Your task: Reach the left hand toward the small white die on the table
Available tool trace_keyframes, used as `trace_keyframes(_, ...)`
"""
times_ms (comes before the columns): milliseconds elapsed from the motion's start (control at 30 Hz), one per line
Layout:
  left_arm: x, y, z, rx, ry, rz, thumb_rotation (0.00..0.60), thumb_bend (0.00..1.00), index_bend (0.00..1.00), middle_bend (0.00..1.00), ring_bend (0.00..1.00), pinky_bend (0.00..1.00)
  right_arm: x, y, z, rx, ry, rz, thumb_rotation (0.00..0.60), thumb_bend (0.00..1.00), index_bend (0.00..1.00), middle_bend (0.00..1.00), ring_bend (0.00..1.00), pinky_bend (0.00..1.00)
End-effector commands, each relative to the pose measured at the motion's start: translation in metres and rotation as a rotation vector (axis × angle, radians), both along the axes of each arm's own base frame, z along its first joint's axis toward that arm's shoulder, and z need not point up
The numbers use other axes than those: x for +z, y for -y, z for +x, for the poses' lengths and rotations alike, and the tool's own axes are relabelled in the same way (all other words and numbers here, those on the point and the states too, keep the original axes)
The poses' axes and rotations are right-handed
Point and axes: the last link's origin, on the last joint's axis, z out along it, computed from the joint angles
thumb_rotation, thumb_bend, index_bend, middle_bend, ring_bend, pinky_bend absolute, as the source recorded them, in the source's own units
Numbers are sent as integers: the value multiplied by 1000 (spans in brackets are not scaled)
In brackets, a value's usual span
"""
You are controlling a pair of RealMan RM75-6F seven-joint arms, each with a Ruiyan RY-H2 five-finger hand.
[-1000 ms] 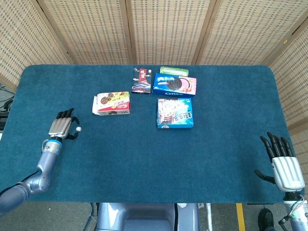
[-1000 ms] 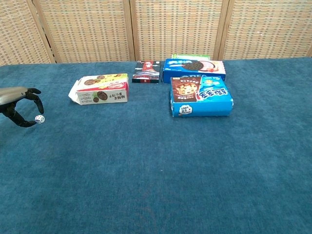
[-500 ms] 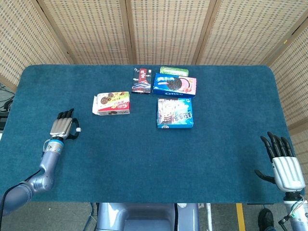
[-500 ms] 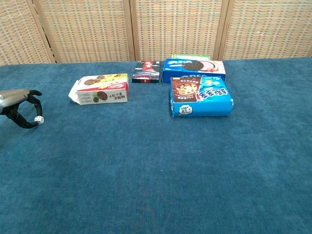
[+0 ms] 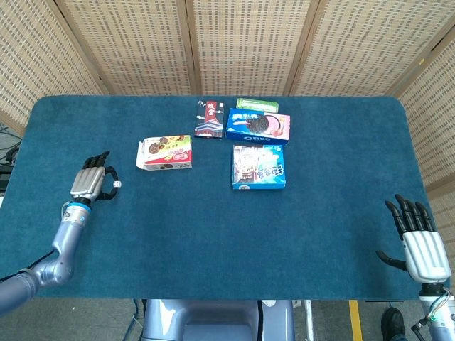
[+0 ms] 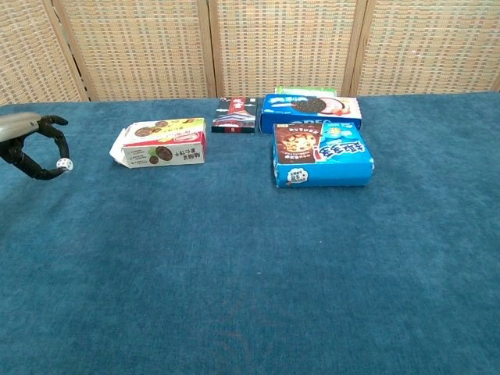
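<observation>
Left robot hand (image 5: 90, 182) sits at the left edge of the frame in head view, fingers curled around the small white die (image 5: 116, 184). In chest view that robot hand (image 6: 30, 148) has the die (image 6: 65, 165) pinched at its fingertips and raised off the blue surface (image 5: 213, 227). So it is gripping the die, which sits left of the red-and-yellow cookie box (image 5: 166, 153).

Right robot hand (image 5: 419, 238) is in the lower right corner of head view, palm down, fingers spread and holding nothing; chest view does not show it.

Upper centre of the surface: a dark red box (image 5: 210, 118), a blue Oreo box (image 5: 258, 126) just beside it on the right, a green packet (image 5: 257, 104) behind the Oreo box, and a light-blue cookie box (image 5: 259, 166) in front of the Oreo box. The boxes all lie flat, well apart from both robot hands. Woven screen panels (image 5: 234, 42) stand behind the surface.
</observation>
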Motion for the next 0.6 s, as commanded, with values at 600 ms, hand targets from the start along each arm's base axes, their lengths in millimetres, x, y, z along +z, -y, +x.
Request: trace_keyframes(600, 113, 33, 78, -193, 225, 120, 600, 372, 551, 0, 0, 0, 0, 0, 0, -3, 4, 0, 600, 0, 66, 0, 0, 0)
